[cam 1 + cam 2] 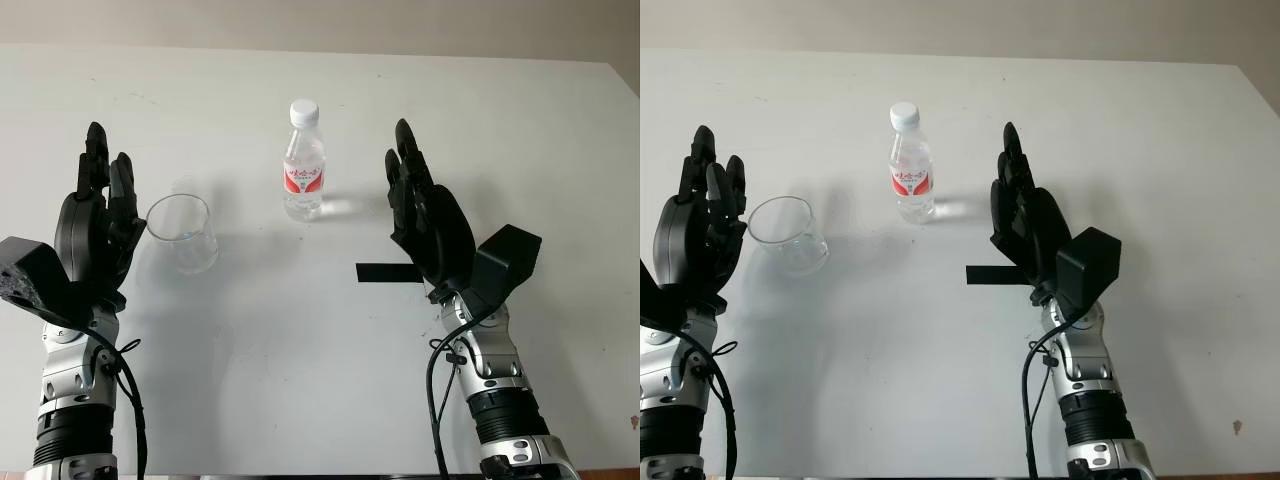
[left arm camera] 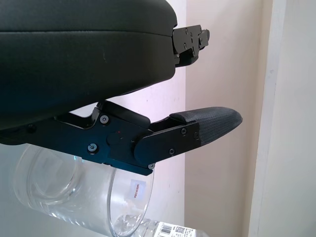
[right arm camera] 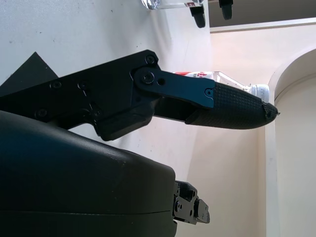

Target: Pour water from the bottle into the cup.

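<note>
Nothing gripped yet; this reads as the approach step, before any grasp.

The bottle stands upright near the middle of the table, white cap on, red label facing the robot. The cup, clear and apparently empty, sits to its left, apart from it.

Left robot hand is raised just beside the cup's left rim, holding nothing, open; I cannot tell whether it touches the glass. Right robot hand is raised to the right of the bottle, near but apart, also holding nothing, open. A black strip of tape lies on the table by that hand.

Judgement: next move calls for the right robot hand to travel left and wrap the bottle's body. The cap looks closed, so pouring would need it off first.
</note>
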Robot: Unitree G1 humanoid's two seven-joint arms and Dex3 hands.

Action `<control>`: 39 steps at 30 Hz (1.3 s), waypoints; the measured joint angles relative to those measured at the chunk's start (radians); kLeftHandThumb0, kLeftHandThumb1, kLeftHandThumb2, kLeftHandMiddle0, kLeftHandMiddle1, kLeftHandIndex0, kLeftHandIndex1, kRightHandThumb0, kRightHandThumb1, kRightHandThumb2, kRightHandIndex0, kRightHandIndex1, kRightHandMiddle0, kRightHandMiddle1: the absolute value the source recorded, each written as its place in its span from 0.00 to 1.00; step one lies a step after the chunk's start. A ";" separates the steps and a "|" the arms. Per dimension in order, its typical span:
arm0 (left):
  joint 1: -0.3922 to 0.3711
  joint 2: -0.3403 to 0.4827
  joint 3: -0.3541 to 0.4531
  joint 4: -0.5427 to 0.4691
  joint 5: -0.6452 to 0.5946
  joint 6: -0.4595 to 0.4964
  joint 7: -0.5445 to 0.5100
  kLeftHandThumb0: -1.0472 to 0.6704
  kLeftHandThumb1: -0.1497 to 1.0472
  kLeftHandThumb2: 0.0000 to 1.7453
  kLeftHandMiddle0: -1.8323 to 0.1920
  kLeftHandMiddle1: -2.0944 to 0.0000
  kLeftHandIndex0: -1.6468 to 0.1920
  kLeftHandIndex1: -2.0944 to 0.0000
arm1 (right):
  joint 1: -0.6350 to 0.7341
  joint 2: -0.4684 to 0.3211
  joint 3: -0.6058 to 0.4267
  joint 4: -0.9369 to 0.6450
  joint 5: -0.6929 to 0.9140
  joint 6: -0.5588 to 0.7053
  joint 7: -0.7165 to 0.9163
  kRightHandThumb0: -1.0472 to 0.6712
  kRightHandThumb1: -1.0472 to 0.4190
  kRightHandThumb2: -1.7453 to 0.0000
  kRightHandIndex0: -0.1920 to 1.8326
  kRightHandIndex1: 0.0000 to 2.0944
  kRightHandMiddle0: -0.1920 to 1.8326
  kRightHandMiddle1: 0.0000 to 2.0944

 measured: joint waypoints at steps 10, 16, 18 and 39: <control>-0.001 0.000 0.000 0.012 0.000 -0.003 -0.003 0.20 1.00 0.39 0.96 0.98 0.97 0.98 | -0.028 -0.010 0.001 0.028 -0.027 -0.013 0.021 0.03 0.00 0.85 0.00 0.00 0.00 0.00; -0.001 0.000 0.002 0.016 -0.001 -0.004 -0.003 0.19 1.00 0.39 0.95 0.97 0.97 0.98 | -0.126 -0.011 0.005 0.139 -0.040 -0.057 0.048 0.00 0.07 0.97 0.00 0.00 0.00 0.00; -0.001 0.000 0.003 0.016 -0.001 -0.004 -0.003 0.19 1.00 0.39 0.96 0.98 0.97 0.98 | -0.185 -0.012 0.007 0.186 -0.047 -0.061 0.048 0.01 0.08 0.98 0.00 0.00 0.00 0.00; -0.002 0.000 0.002 0.012 0.000 -0.006 0.014 0.18 1.00 0.37 0.94 0.97 0.96 0.97 | -0.574 0.036 -0.018 0.783 -0.080 -0.173 0.007 0.06 0.09 0.97 0.00 0.00 0.00 0.00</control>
